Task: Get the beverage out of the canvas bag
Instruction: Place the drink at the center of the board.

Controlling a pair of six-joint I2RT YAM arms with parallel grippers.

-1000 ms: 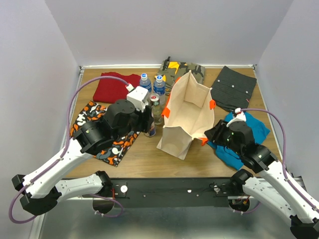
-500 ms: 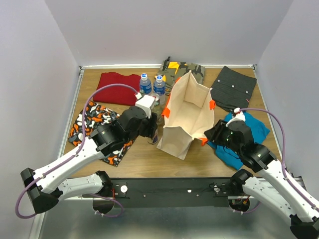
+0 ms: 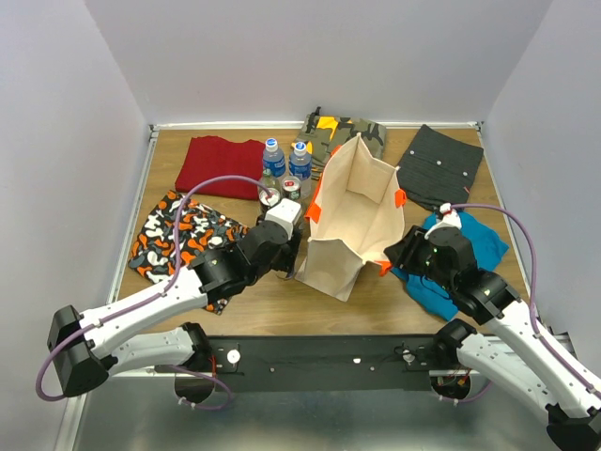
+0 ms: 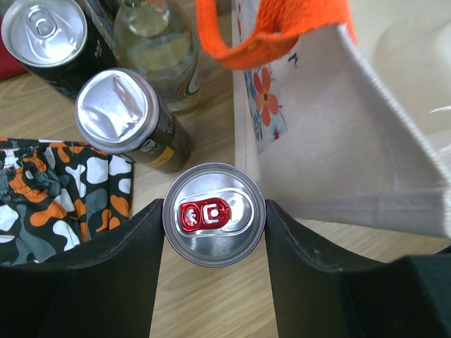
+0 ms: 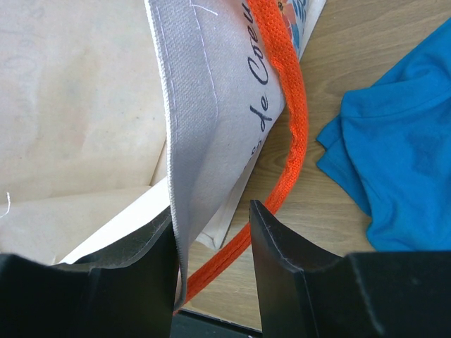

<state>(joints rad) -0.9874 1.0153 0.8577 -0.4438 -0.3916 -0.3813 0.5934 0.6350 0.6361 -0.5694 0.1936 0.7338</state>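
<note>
Can (image 4: 214, 215), silver-topped with a red tab, is upright in the air above the table (image 3: 272, 308), outside the bag (image 3: 329, 268) and just beside its left wall. The left gripper (image 4: 214, 205) comes down with the can, one finger pressed to each side of it, so it is held.

Next to the can stand a can with a dented top (image 4: 120, 113), a black can (image 4: 42, 29) and a glass bottle (image 4: 158, 49); two blue-capped water bottles (image 3: 286, 158) stand farther back.

The bag stands upright and open, beige lining showing in its mouth and orange handles (image 4: 275, 28) at its rim. The right gripper (image 5: 211, 215) is at its right near corner. Its fingers are partly apart, with the bag's wall against one finger and the handle looping through the gap; I cannot tell whether they grip.

Folded clothes lie on the wooden table around the bag: patterned shorts (image 3: 174, 240), a red piece (image 3: 221, 164), a camouflage piece (image 3: 343, 132), a dark grey piece (image 3: 441, 164) and a blue shirt (image 3: 474, 246). Pale walls enclose the table.
</note>
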